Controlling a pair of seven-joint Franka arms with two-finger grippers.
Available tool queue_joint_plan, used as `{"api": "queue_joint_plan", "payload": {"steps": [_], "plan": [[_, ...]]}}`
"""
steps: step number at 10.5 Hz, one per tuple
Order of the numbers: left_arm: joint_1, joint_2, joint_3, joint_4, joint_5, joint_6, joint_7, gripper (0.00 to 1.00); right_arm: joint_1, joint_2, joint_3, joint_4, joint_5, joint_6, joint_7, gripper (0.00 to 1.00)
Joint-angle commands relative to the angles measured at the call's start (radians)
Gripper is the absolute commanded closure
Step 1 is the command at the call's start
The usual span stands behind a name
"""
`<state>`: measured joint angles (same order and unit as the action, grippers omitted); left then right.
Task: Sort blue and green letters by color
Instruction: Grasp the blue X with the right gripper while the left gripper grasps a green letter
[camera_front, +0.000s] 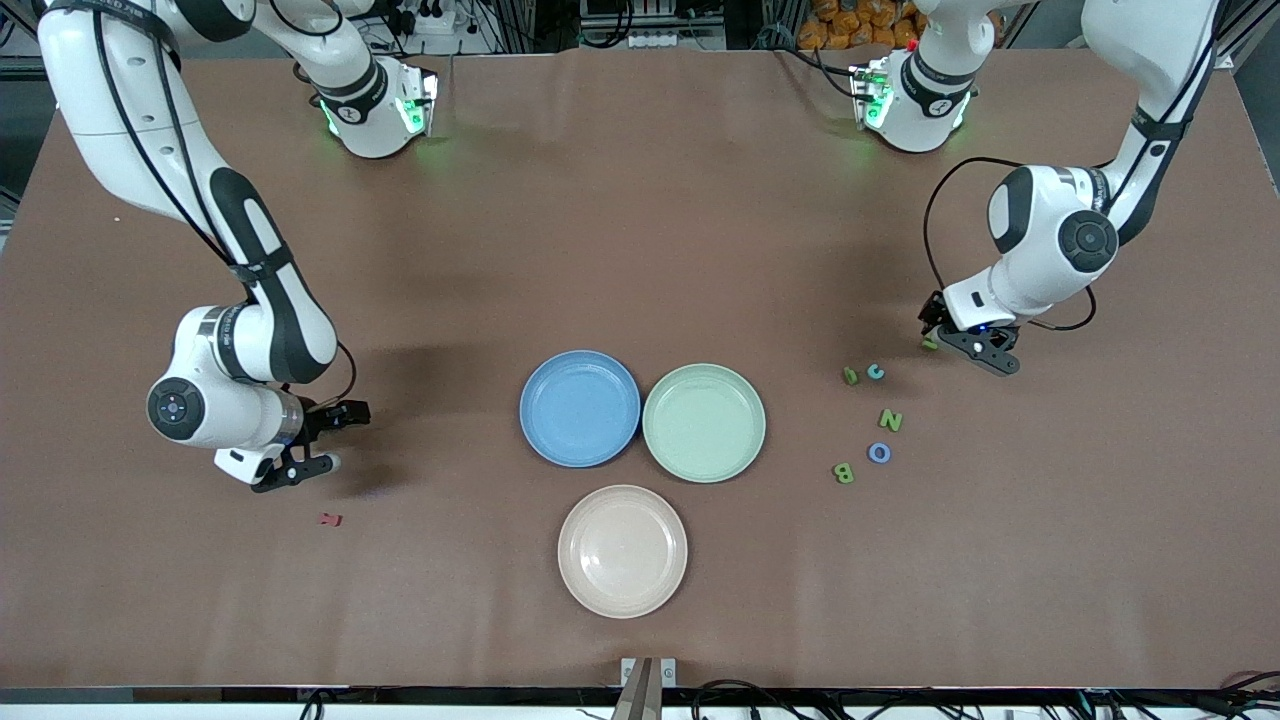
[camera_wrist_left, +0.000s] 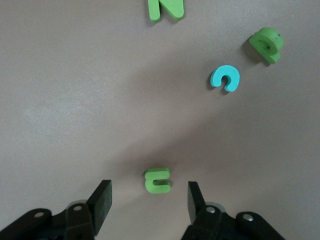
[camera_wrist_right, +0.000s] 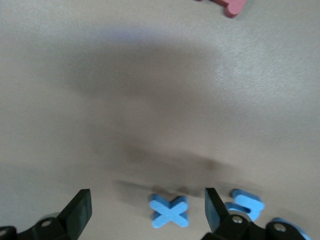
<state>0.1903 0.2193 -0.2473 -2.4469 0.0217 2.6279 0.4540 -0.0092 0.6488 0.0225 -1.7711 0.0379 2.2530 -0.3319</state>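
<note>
Two grippers are low at the brown table (camera_front: 640, 200), and your left gripper (camera_wrist_left: 149, 200) has its black fingers spread around a small green foam U (camera_wrist_left: 157, 180) lying flat, not touching it. Nearer the front camera lie a green 9-shaped piece (camera_wrist_left: 266, 44), a light blue C (camera_wrist_left: 225, 78), a green N (camera_front: 890, 420), a blue O (camera_front: 879, 453) and a green B (camera_front: 843, 473). Your right gripper (camera_wrist_right: 147, 210) stands wide open around a flat blue foam X (camera_wrist_right: 170, 211), another blue letter (camera_wrist_right: 245, 205) just beside it. Blue plate (camera_front: 580, 408), green plate (camera_front: 704, 423) and beige plate (camera_front: 623, 550) sit mid-table; a dark red letter (camera_front: 330, 519) lies near the right gripper.
</note>
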Motion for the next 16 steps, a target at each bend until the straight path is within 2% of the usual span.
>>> {"api": "queue_joint_plan", "payload": {"steps": [1,3,5,16], "plan": [[-0.006,0.028,-0.009,0.008,0.023,0.012,-0.043,0.38,-0.034,0.005,0.002,-0.005,-0.021,0.014,-0.082,0.0],[-0.021,0.04,-0.009,0.011,0.023,0.012,-0.043,0.41,-0.034,-0.011,0.004,-0.036,-0.013,0.026,-0.07,0.0],[-0.023,0.054,-0.007,0.012,0.023,0.014,-0.058,0.42,-0.029,-0.046,0.002,-0.111,-0.012,0.106,-0.056,0.0],[-0.012,0.092,0.0,0.031,0.04,0.026,-0.06,0.46,-0.028,-0.067,0.002,-0.151,-0.012,0.105,-0.029,0.0]]}}
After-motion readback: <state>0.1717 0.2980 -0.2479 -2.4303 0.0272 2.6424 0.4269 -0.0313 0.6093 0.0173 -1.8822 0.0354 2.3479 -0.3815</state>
